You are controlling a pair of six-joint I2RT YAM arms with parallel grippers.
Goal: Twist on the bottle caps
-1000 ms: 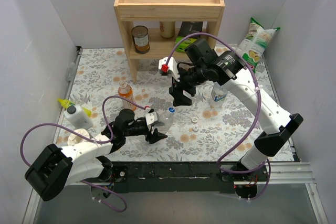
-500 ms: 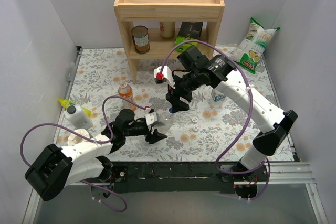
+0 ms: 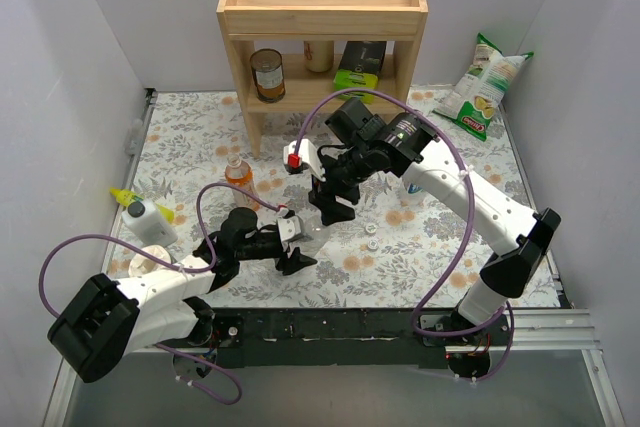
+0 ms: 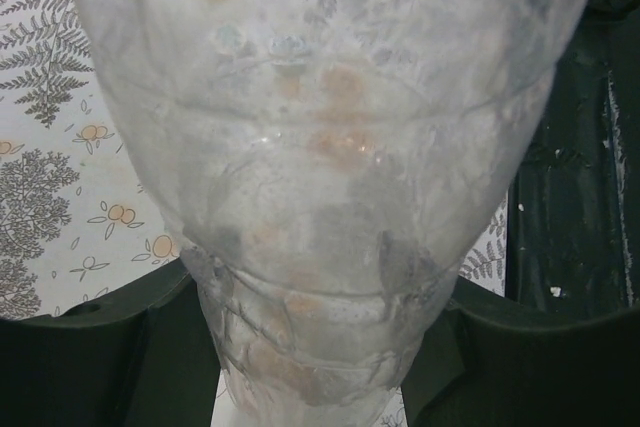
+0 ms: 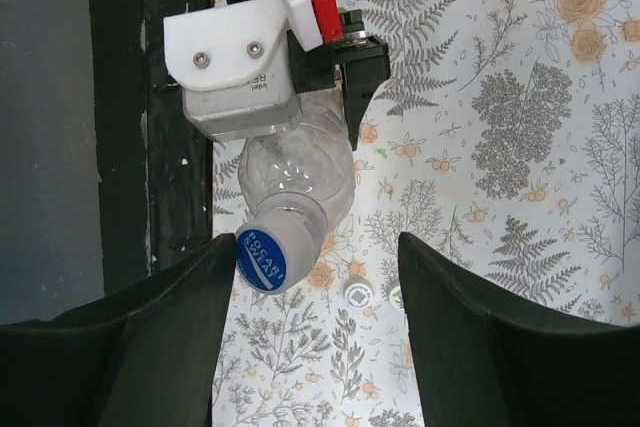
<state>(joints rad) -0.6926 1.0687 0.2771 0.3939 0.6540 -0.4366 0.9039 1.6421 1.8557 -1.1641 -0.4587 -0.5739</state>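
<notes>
My left gripper [image 3: 296,247] is shut on the plain clear bottle [image 3: 306,232], whose body fills the left wrist view [image 4: 330,147] between the dark fingers [image 4: 100,357]. The blue cap [image 5: 272,257] sits on this bottle's neck. My right gripper [image 3: 331,204] hovers over it, open, its jaws on either side of the cap [image 5: 315,257], the left one close to it. A white cap [image 5: 357,292] lies on the table, with a second one [image 5: 393,294] beside it. The orange bottle [image 3: 238,174] stands at the left. The labelled bottle is partly hidden behind my right arm. No red cap shows.
A wooden shelf [image 3: 322,17] at the back holds a brown tin can [image 3: 267,74]. A snack bag [image 3: 485,82] leans at the back right. A white bottle [image 3: 150,219] with a grey cap stands at the left, a yellow bottle behind it, a white roll [image 3: 148,263] near it.
My right gripper has moved left and down, closer to the clear bottle's cap. The left gripper and its bottle have stayed put.
</notes>
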